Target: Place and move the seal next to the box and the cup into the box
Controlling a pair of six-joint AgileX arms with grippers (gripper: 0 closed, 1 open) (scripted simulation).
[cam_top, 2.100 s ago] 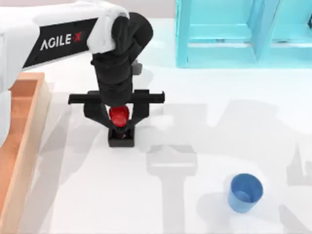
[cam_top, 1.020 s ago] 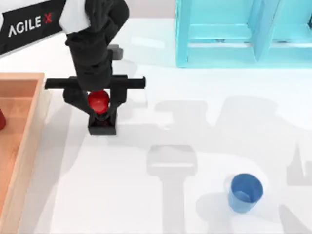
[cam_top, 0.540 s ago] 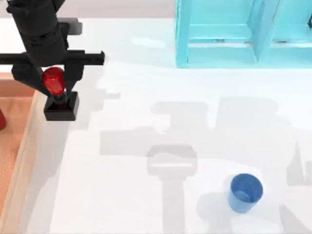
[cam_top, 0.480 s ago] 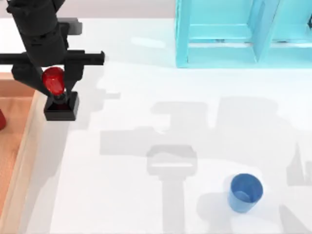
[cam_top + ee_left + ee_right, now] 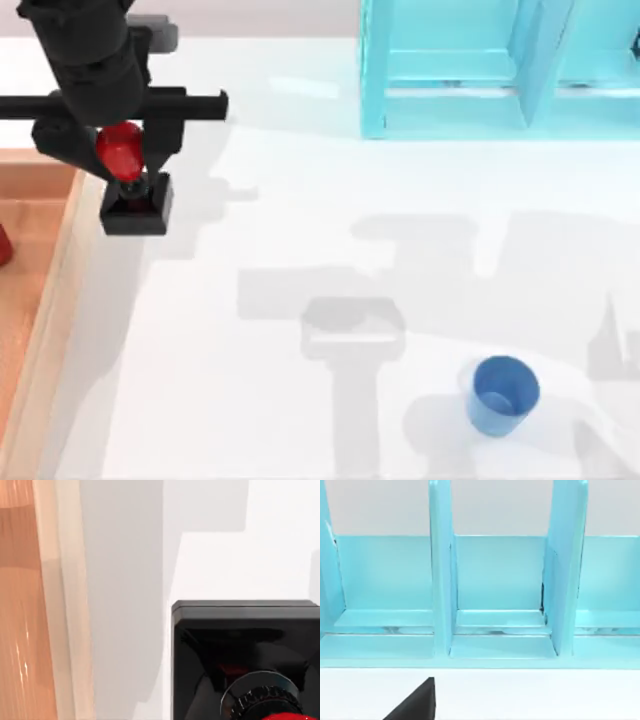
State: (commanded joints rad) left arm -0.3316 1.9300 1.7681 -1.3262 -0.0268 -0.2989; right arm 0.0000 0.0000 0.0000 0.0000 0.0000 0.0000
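Note:
My left gripper is at the table's far left, shut on the round red knob of the seal. The seal's black square base hangs just below the fingers, close beside the right wall of the light-brown box. In the left wrist view the black base of the seal lies a short gap from the box wall. The blue cup stands upright near the front right of the table, far from both the box and the left gripper. A black part of my right gripper faces the shelf.
A cyan shelf unit stands along the far right edge, and the right wrist view looks straight into its compartments. A small dark red thing sits inside the box at the picture's left edge. White table lies between seal and cup.
My left gripper carried the seal leftward and toward the far side, from the table's middle to beside the box wall. In the last half second it shifted slightly right.

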